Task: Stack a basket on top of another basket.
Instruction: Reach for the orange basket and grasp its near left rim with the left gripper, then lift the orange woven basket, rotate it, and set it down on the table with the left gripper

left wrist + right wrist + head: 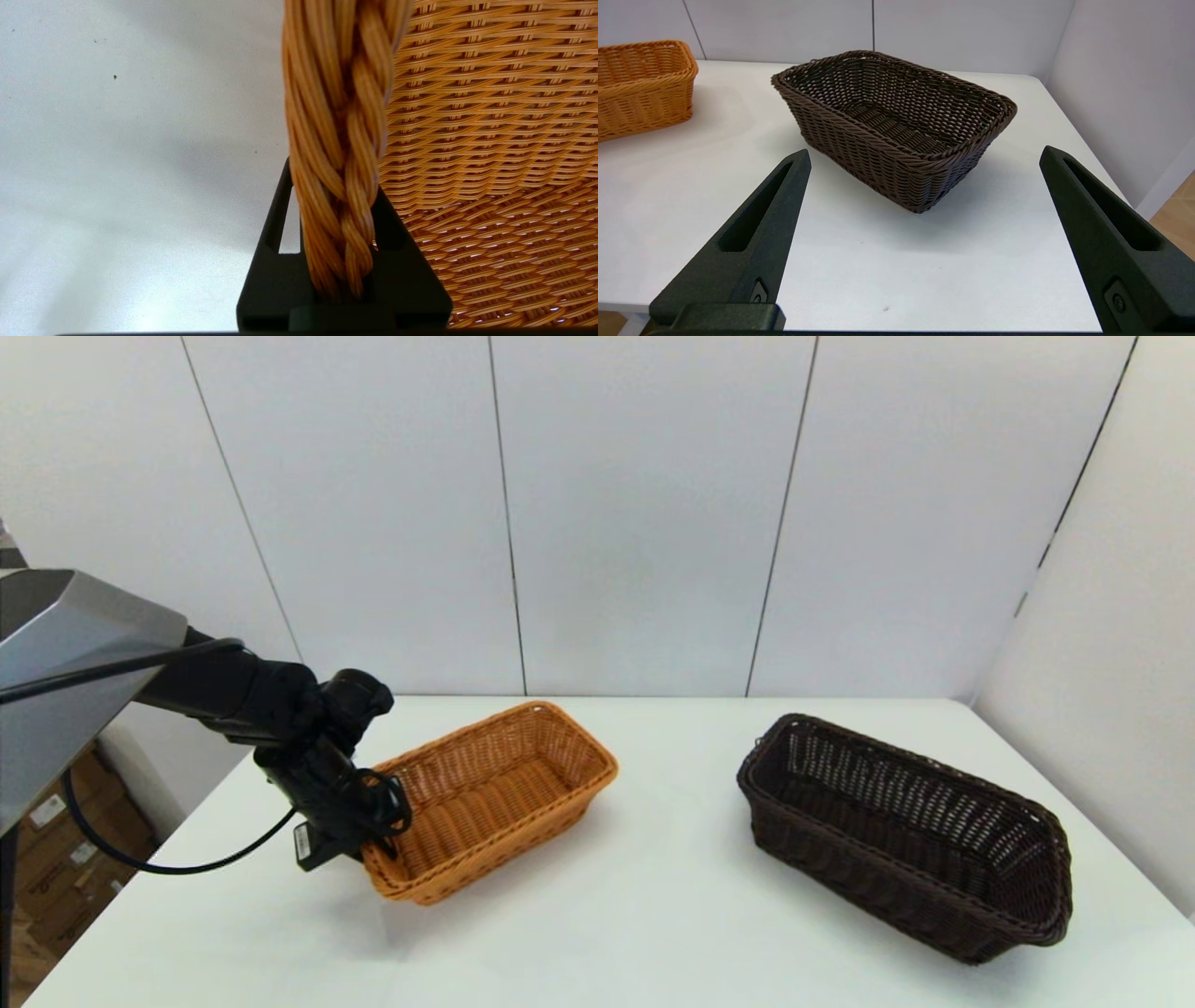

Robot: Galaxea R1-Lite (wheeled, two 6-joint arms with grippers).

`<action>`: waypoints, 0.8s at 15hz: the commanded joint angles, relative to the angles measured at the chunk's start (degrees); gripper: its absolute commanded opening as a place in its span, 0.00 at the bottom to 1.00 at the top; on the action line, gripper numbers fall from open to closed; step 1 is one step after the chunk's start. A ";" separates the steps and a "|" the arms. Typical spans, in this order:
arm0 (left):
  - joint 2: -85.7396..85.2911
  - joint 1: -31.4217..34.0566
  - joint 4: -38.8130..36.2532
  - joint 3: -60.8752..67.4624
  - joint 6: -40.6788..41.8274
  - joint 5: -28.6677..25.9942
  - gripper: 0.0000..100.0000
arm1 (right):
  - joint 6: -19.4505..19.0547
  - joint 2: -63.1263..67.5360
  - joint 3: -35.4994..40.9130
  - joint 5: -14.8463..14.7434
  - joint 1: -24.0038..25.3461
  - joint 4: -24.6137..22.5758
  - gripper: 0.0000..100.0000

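Observation:
The orange-tan basket [495,793] sits left of the table's middle, and its weave fills the right part of the left wrist view [490,116]. My left gripper [378,845] is shut on the braided rim of its near short end, one finger outside the wall and one inside [334,179]. I cannot tell whether that end is off the table. The dark brown basket [896,831] stands on the right, untouched. In the right wrist view it [896,121] lies ahead of my right gripper [924,151], which hangs open near the table's front edge with nothing in it. The right arm is outside the head view.
The white table [653,915] has bare surface between the two baskets and in front of them. Wall panels close the back and the right side. Cardboard boxes [56,868] sit on the floor past the table's left edge.

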 commanded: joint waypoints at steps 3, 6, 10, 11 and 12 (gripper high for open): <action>-3.25 0.06 0.16 -0.54 0.23 -1.35 0.00 | -0.02 -0.01 0.01 0.04 0.00 -0.01 1.00; -6.24 0.06 0.34 -0.89 1.90 -8.29 0.00 | 0.06 -0.01 0.10 0.04 0.00 -0.01 1.00; -8.09 -1.00 1.13 -0.54 9.55 -12.33 0.00 | 0.06 -0.01 0.01 0.04 0.00 -0.01 1.00; -8.17 -1.09 2.01 -0.71 12.10 -12.51 0.00 | -0.02 -0.01 0.01 0.04 0.00 -0.01 1.00; -8.17 -1.00 2.88 -0.80 14.64 -12.51 0.00 | -0.02 -0.01 0.01 0.04 0.00 -0.01 1.00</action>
